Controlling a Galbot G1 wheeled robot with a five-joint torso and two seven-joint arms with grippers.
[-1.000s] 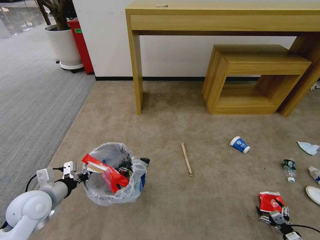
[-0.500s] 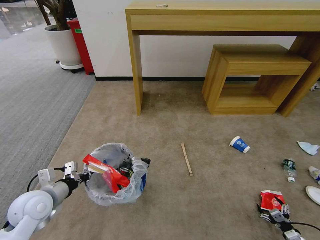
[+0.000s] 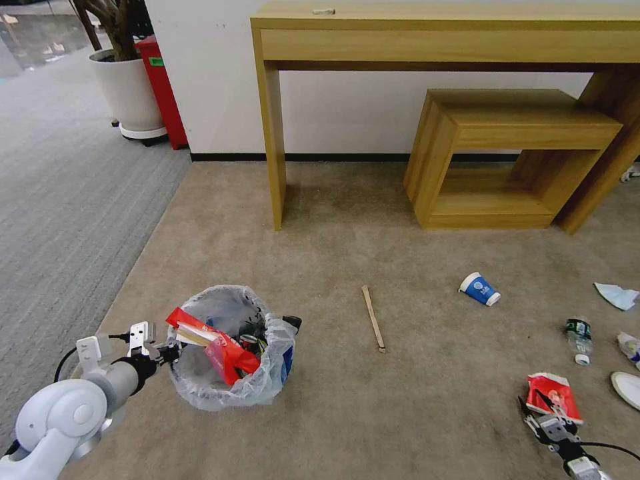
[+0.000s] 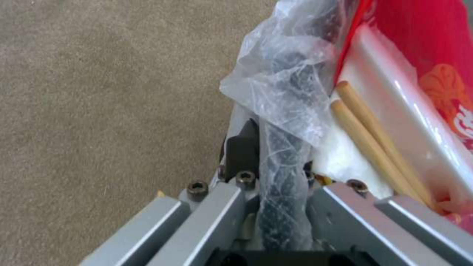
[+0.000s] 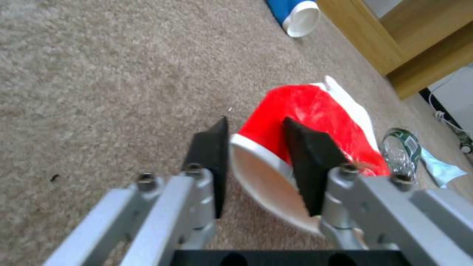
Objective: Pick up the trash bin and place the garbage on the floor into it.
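The trash bin [image 3: 230, 393], black with a crinkly clear liner, sits on the beige floor [image 3: 400, 400] at my lower left, with a red wrapper [image 3: 227, 350] and sticks inside. My left gripper [image 3: 170, 352] is shut on its near rim; the left wrist view shows the bagged rim [image 4: 283, 177] pinched between the fingers [image 4: 241, 147]. At lower right my right gripper [image 3: 553, 423] is closing on the near edge of a red wrapper [image 3: 552, 397]. In the right wrist view that wrapper [image 5: 305, 111] bows between the black fingers [image 5: 212, 147].
More garbage lies on the carpet: a wooden stick [image 3: 373, 318], a blue-white cup [image 3: 479, 289], a small bottle [image 3: 579, 339], a light-blue mask [image 3: 617, 295] and a white slipper [image 3: 627, 388]. A wooden desk [image 3: 273, 133] and low shelf [image 3: 493, 160] stand against the far wall.
My right gripper has closed further around the red wrapper, which has shifted slightly and bowed. The left gripper and bin have barely moved.
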